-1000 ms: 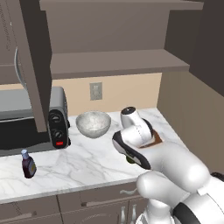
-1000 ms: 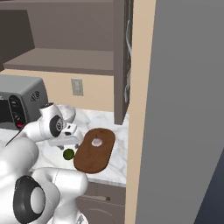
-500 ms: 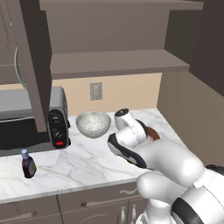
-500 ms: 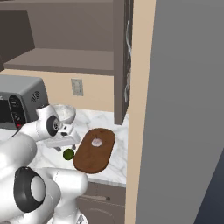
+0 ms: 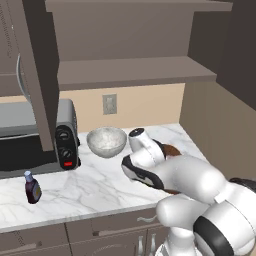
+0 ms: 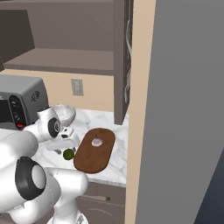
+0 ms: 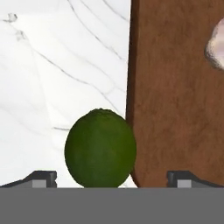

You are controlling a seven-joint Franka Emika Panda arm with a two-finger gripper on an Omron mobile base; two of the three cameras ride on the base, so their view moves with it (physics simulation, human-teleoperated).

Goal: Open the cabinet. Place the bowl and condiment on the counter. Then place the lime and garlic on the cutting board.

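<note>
My arm has swung down over the lime (image 7: 100,148), low centre of the hand view; my tool (image 7: 111,178) stands apart around it, nothing clamped; it sits on the surface (image 7: 52,65) beside the cutting board (image 7: 175,96), so grasping comes next.
</note>
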